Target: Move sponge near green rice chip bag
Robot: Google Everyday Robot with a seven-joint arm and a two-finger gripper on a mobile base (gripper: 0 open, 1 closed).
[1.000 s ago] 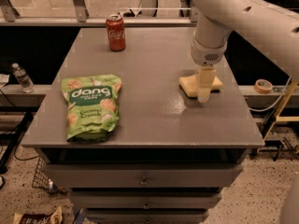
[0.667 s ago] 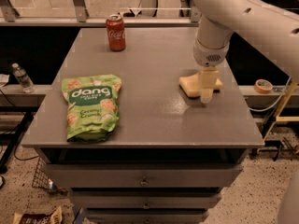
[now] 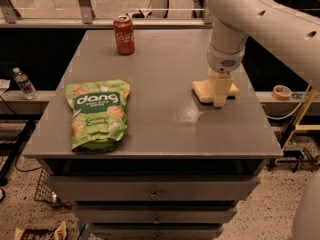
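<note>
The grey metal table holds the light green glossy rice chip bag at front left, and the pale yellow soft sponge well apart at right. A good carry likely needs a firm squeeze, a slight lift, then a leftward sweep ending beside the bag. The two-finger gripper stands over the sponge, touching it. Whether its jaws are clamped cannot be told.

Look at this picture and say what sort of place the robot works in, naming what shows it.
Probably a lab or workshop, not a home: a grey drawer cabinet serves as table, a tape roll sits beside it, the floor is speckled. The end effector is at the sponge.
</note>
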